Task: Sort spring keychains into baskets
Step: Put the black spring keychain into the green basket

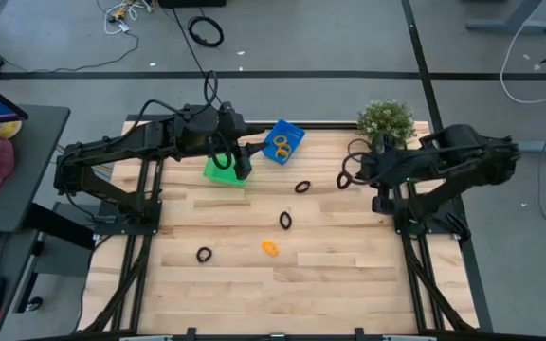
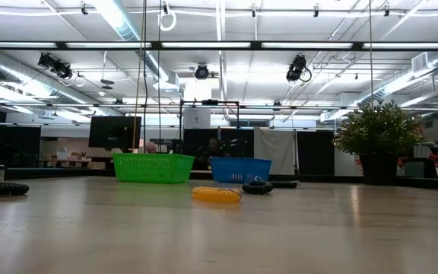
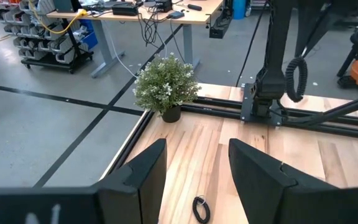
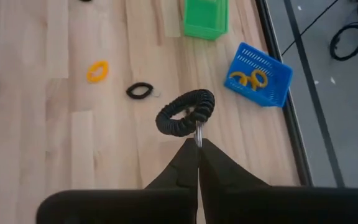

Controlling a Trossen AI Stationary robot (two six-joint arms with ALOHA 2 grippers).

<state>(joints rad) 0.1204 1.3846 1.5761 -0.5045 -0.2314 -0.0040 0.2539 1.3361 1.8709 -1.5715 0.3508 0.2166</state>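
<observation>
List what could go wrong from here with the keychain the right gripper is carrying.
1. The right gripper pinches the black keychain only by its small metal ring, so the coil dangles and could swing or slip out.
2. The left gripper hangs open over the green basket, so the arms may clash if that basket is the target.
3. The blue basket with orange keychains sits close by; a loose drop could land there.

Baskets (image 1: pixel 283 143) side by side — keychains (image 1: pixel 285 221) before them.

Open wood lies mid-table between scattered spring keychains (image 1: pixel 285 221); green basket (image 1: pixel 218 174), blue basket (image 1: pixel 283 142) and potted plant (image 1: pixel 386 120) crowd the far edge.
</observation>
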